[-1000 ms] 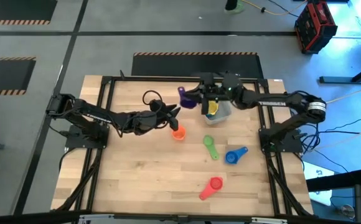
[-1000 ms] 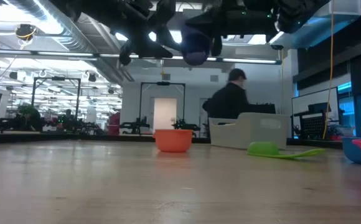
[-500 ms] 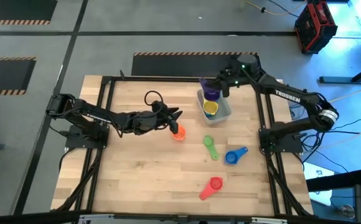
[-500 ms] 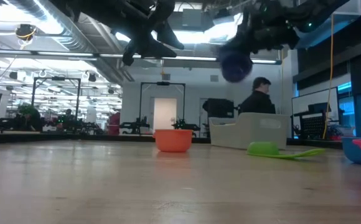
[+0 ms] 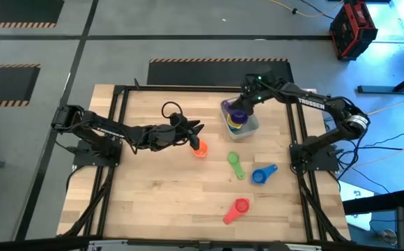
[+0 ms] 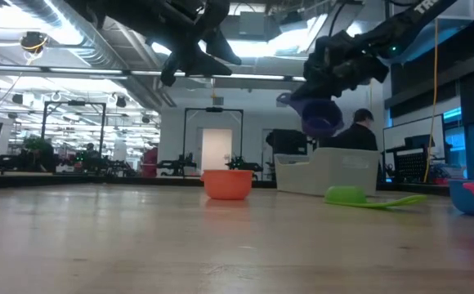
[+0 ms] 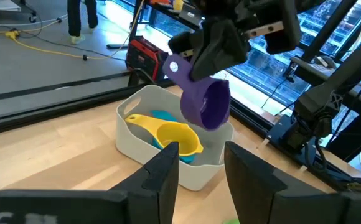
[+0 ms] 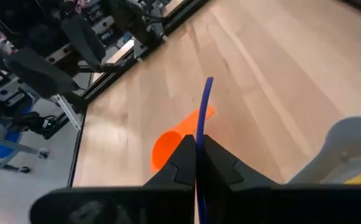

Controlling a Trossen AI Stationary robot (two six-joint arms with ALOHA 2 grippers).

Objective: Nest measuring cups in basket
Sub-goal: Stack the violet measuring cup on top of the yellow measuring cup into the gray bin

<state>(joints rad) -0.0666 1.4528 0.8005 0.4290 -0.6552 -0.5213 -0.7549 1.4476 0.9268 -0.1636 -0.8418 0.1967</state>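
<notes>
Since a second ago our right gripper, fingers pinched shut on the purple plastic measuring cup, has swung from eleven o'clock of the translucent grey plastic basket to hang over it, above the yellow cup; release looks near. Its handle points toward eleven o'clock, bowl tilted sideways. Our left gripper hovers part-open, empty, above the orange cup on the counter.

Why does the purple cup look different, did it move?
Yes. The right gripper carried the purple cup from beside the basket to above it.

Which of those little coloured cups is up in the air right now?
The purple cup: the right tool holds it by its handle above the basket, while the orange, green, blue and red ones sit on the table.
</notes>
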